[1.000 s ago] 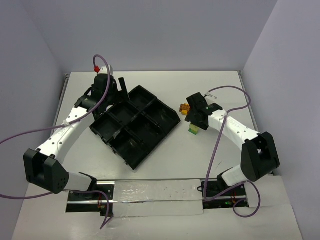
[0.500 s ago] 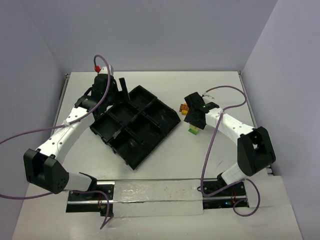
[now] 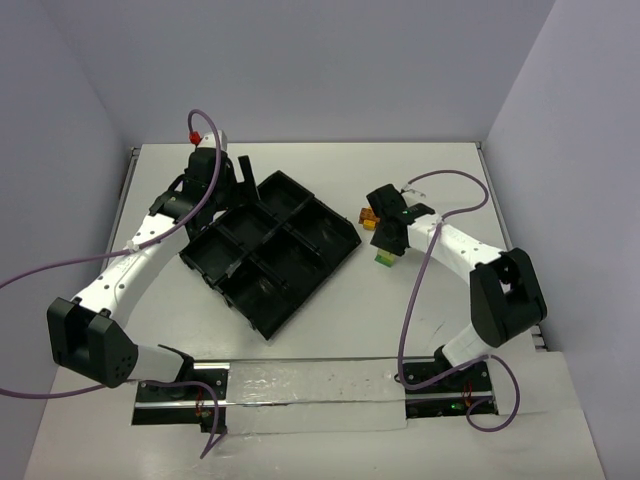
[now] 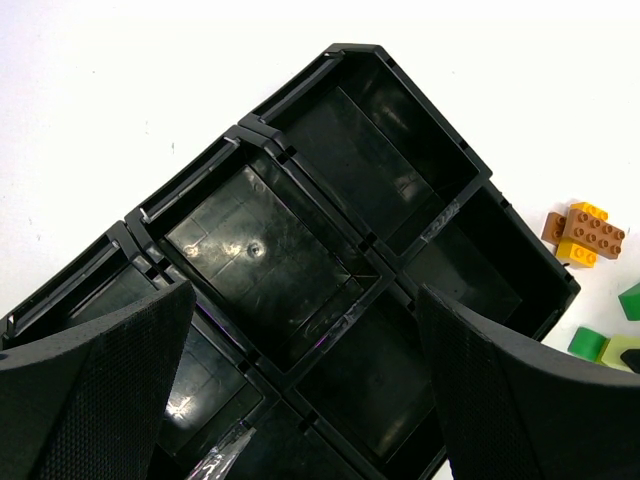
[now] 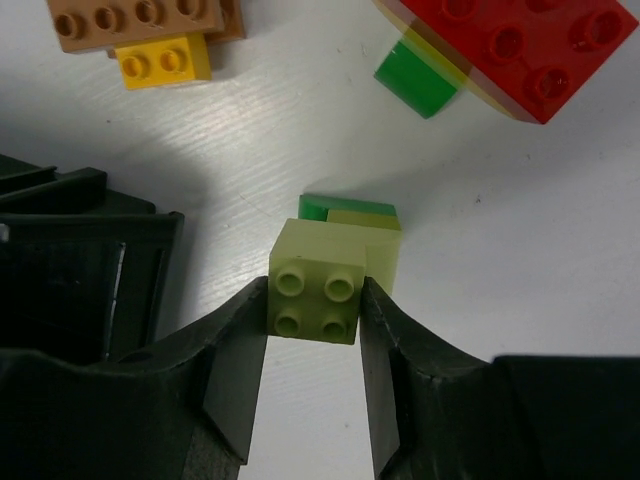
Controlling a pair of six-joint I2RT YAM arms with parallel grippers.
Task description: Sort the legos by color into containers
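Observation:
My right gripper (image 5: 316, 300) is shut on a pale yellow-green lego (image 5: 315, 290), one finger against each side of it. That brick is the top of a green and pale stack (image 5: 340, 212). Beyond it lie a red lego (image 5: 520, 45) over a green one (image 5: 415, 82), and a brown-orange lego (image 5: 135, 18) on a yellow one (image 5: 160, 60). In the top view the right gripper (image 3: 390, 240) is just right of the black tray of containers (image 3: 345, 235). My left gripper (image 4: 300, 380) hangs open over the tray (image 4: 380, 260), nothing between its fingers (image 4: 100, 380).
The tray's corner (image 5: 90, 270) lies close to the left of my right fingers. From the left wrist, the orange-brown lego (image 4: 590, 232) and a green one (image 4: 588, 343) lie past the tray's right edge. Purple cables loop off both arms. Walls close in the table's back and sides.
The right gripper has closed from half open onto the pale yellow-green lego, and its arm has drawn in slightly to the left. The left arm has not moved.

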